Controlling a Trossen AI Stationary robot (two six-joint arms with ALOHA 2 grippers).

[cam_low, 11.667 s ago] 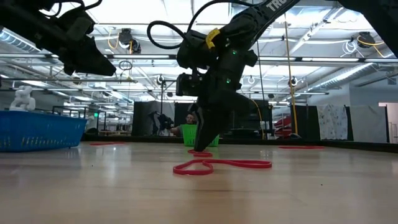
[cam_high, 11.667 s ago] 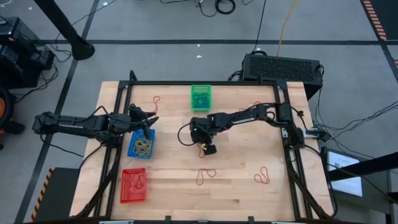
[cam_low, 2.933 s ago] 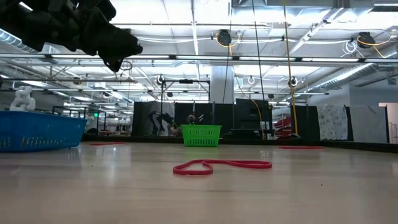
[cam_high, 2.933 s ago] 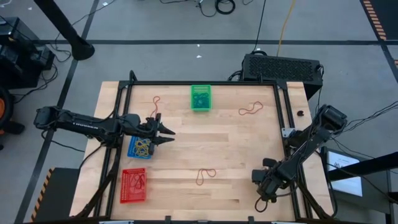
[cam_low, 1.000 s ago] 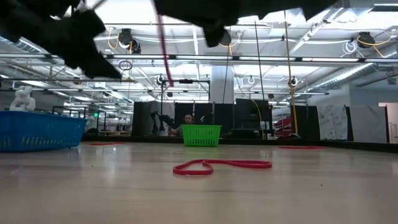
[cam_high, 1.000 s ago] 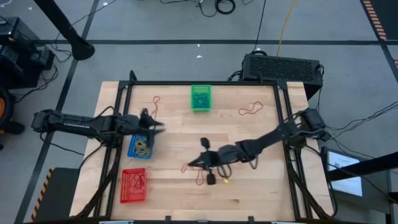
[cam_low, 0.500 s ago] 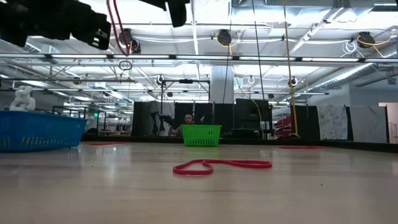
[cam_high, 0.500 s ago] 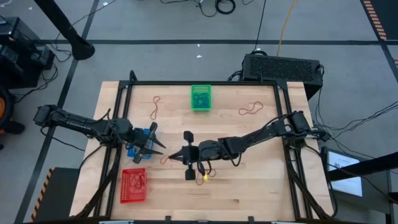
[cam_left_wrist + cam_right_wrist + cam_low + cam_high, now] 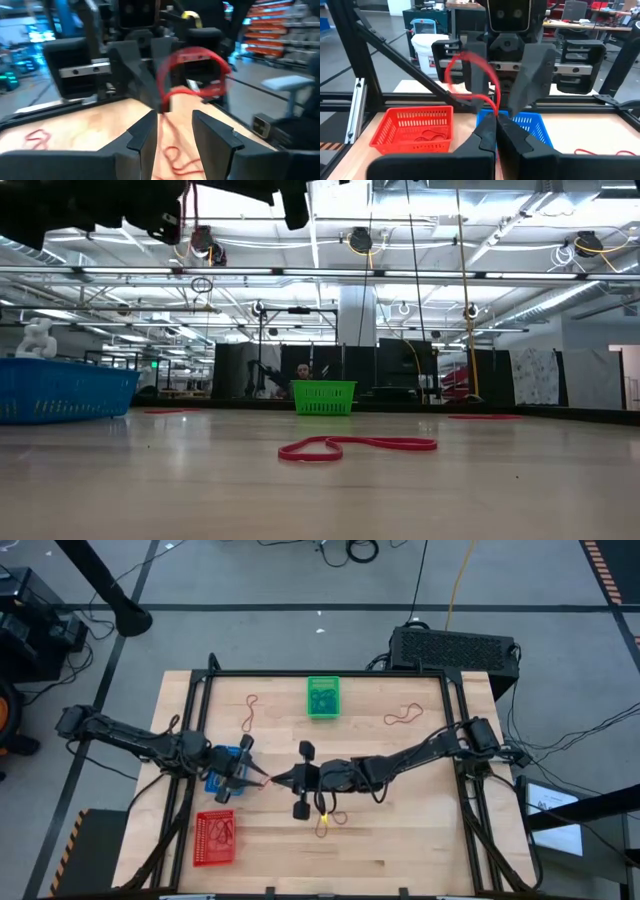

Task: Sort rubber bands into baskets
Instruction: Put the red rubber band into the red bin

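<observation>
My right gripper (image 9: 495,131) is shut on a red rubber band (image 9: 470,75) above the table's middle left (image 9: 277,780). My left gripper (image 9: 172,132) faces it tip to tip (image 9: 262,780), open. Its fingers stand on either side of the band's loop (image 9: 192,67); whether they touch it I cannot tell. The blue basket (image 9: 222,772) lies partly under the left gripper. The red basket (image 9: 215,838) is near the front left, with bands inside. The green basket (image 9: 322,697) stands at the far middle. My right gripper pinches a short stretch of the red band (image 9: 493,111) between its two shut fingertips. The fingers lie about level and come from the table's right, pointing left. Part of the loop stands up above the tips and part hangs down below them, clear of the table.
Loose red bands (image 9: 330,816) lie on the table at the far left (image 9: 250,710), at the far right (image 9: 403,716) and under my right arm; that last one shows in the low view too (image 9: 355,445). A black box (image 9: 452,648) stands beyond the far right corner.
My right gripper has carried the red band up and toward the table's left edge, to a spot just in front of my left gripper. My left gripper has swung from over the blue basket's far end toward the near edge and turned level, facing the right gripper.
</observation>
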